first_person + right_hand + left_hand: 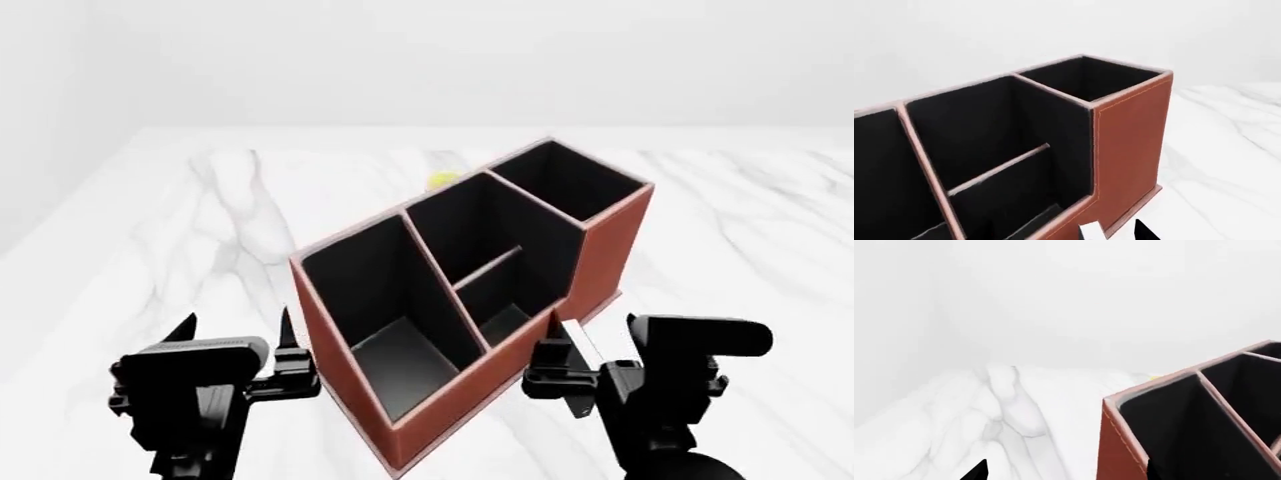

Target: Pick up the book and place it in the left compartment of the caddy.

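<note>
The reddish-brown caddy [587, 262] stands on the white marble table, its black inside open to view. Its left compartment [387, 310] is the largest section, nearest my left arm, and holds nothing; it also shows in the left wrist view [1167, 430]. My right gripper [574, 352] is low beside the caddy's near right wall, open at the book [583, 345], of which only a white page edge and a thin dark cover show. In the right wrist view the book [1091, 231] sits against the caddy [1127, 145]. My left gripper [234, 335] is open and empty, left of the caddy.
A small yellow thing [441, 180] lies on the marble table [200, 230] behind the caddy, mostly hidden; it also shows in the left wrist view [1154, 376]. The two small middle sections [487, 270] and the tall end section [567, 185] hold nothing.
</note>
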